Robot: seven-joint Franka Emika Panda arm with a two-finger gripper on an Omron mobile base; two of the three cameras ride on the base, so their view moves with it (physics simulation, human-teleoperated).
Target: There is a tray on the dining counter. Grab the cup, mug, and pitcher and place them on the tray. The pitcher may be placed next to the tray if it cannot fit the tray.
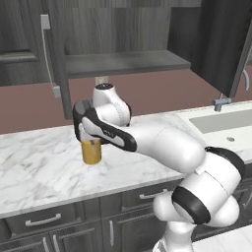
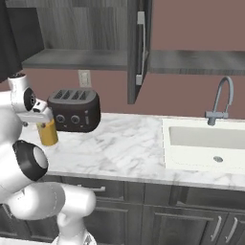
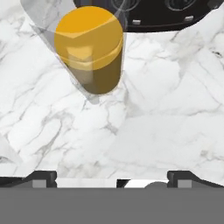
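Pitcher (image 1: 91,150) stands upright on the marble worktop (image 1: 44,167), amber for most of its height, with my gripper (image 1: 84,132) on its near side. From the right base camera I see the pitcher (image 2: 48,132) just left of a black toaster (image 2: 76,110), close beside it; further right lie the sink (image 2: 206,143) and faucet (image 2: 220,103). Through the hand camera the fingertips (image 3: 41,178) sit spread wide apart, nothing between them, the pitcher (image 3: 92,52) lying ahead.
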